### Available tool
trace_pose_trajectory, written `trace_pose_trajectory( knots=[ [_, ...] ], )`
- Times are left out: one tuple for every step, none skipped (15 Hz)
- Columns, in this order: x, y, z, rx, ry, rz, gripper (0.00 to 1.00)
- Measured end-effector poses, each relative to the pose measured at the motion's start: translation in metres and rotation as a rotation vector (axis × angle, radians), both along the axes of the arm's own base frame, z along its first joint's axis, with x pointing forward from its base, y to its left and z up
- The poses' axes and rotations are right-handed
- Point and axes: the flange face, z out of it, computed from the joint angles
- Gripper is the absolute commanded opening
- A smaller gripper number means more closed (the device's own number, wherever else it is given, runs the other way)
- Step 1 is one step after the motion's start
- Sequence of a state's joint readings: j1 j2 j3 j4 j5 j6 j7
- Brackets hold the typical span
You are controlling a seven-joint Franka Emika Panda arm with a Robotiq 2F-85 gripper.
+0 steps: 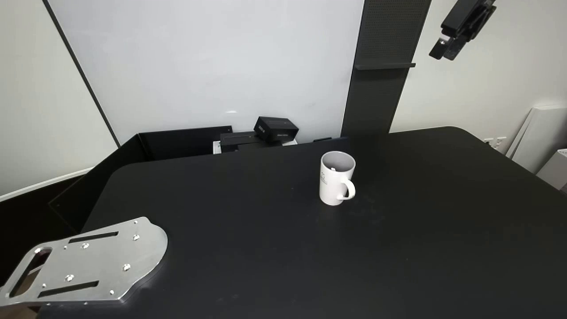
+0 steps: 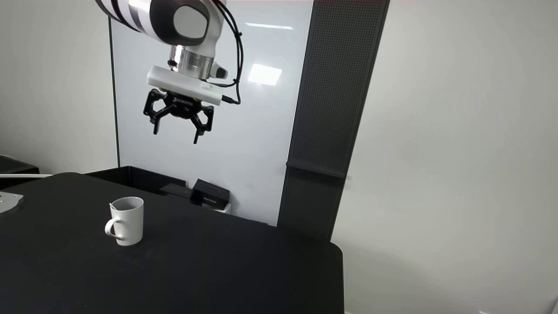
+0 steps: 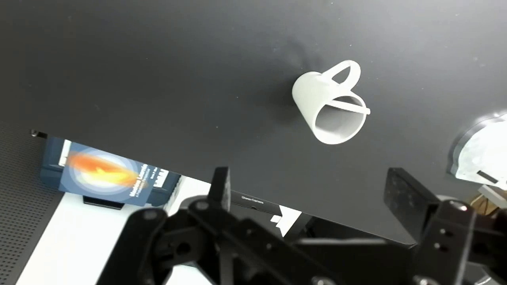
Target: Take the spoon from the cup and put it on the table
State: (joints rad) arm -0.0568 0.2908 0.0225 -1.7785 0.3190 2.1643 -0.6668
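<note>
Behind the matte black surface (image 2: pixel 218 270) rise a glossy white board (image 2: pixel 257 139) and a dark perforated panel (image 2: pixel 333 87). In an exterior view the white-and-black robot arm (image 2: pixel 161 22) reaches in from above and bends down at the wrist; the black gripper (image 2: pixel 175 138) points downward, slightly tilted, well above the surface. Its jaws are released, spread wide apart. The slim white spoon (image 3: pixel 348 107) leans inside the upright white mug (image 3: pixel 311 95) with a side handle, one end poking just past the rim; the mug's wall hides part of it. A silvery slotted metal plate (image 1: pixel 102 261) sits at the surface's edge, well apart from the mug, and black boxes (image 1: pixel 283 130) lie beyond the far edge.
</note>
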Motion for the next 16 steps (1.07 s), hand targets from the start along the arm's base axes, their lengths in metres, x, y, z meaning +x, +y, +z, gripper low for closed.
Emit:
trace_pose_trajectory(
  knots=[
    [0.000, 0.014, 0.000, -0.002, 0.000, 0.026, 1.00],
    [0.000, 0.027, 0.000, -0.004, 0.000, 0.050, 1.00],
    [-0.001, 0.039, -0.001, -0.010, -0.001, 0.074, 1.00],
    [-0.002, 0.050, -0.002, -0.014, -0.002, 0.095, 1.00],
    [-0.003, 0.061, -0.004, -0.021, -0.002, 0.117, 1.00],
    [-0.005, 0.070, -0.006, -0.026, -0.003, 0.135, 1.00],
    [-0.007, 0.079, -0.008, -0.030, -0.002, 0.152, 1.00],
    [-0.008, 0.087, -0.011, -0.037, -0.001, 0.169, 1.00],
    [-0.010, 0.094, -0.013, -0.044, -0.004, 0.185, 1.00],
    [-0.012, 0.100, -0.016, -0.054, -0.007, 0.200, 1.00],
    [-0.014, 0.106, -0.019, -0.063, -0.012, 0.215, 1.00],
    [-0.017, 0.112, -0.021, -0.073, -0.016, 0.230, 1.00],
    [-0.020, 0.117, -0.024, -0.083, -0.021, 0.244, 1.00],
    [-0.022, 0.122, -0.026, -0.091, -0.027, 0.257, 1.00],
    [-0.025, 0.127, -0.029, -0.099, -0.032, 0.270, 1.00],
    [-0.028, 0.131, -0.032, -0.105, -0.036, 0.282, 1.00]
  ],
)
